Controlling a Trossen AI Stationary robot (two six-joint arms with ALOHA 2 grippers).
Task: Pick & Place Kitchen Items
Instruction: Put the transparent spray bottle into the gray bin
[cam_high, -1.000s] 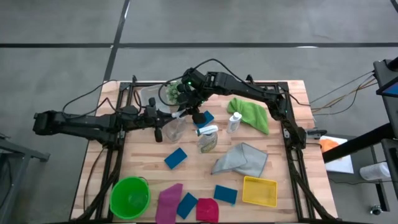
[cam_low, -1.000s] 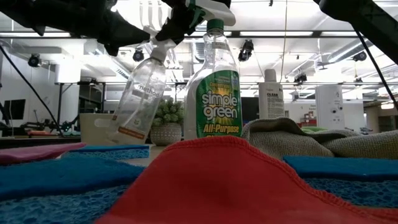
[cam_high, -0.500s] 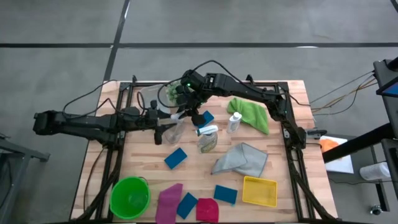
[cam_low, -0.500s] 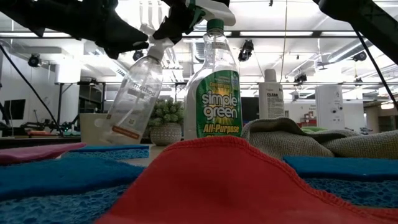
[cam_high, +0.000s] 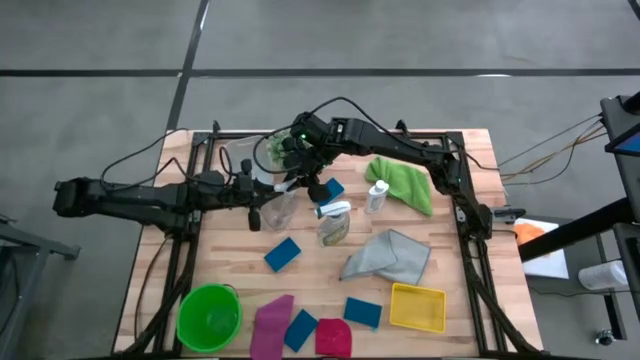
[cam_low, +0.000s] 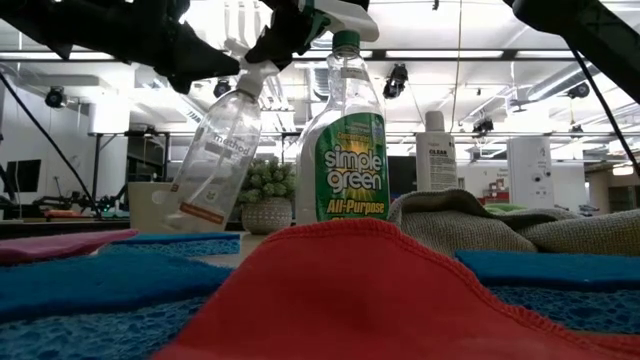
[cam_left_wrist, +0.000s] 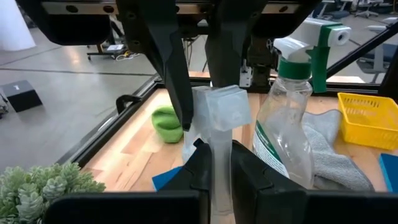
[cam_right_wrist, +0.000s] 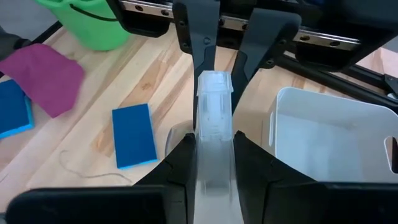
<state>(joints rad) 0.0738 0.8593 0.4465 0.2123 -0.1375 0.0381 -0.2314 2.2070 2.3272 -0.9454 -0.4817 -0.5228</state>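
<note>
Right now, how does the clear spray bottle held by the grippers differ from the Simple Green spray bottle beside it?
The held bottle leans over, while the Simple Green bottle stands upright. The left gripper and the right gripper both clamp the held bottle's sprayer; nothing grips the Simple Green bottle. The held bottle has a clear, almost unmarked body; the other carries a big green label. Both are clear plastic spray bottles.

Robotics lab: my wooden table (cam_high: 230, 275) on concrete floor (cam_high: 100, 110), ceiling strip lights (cam_low: 80, 55), equipment stands (cam_low: 100, 160) behind.
</note>
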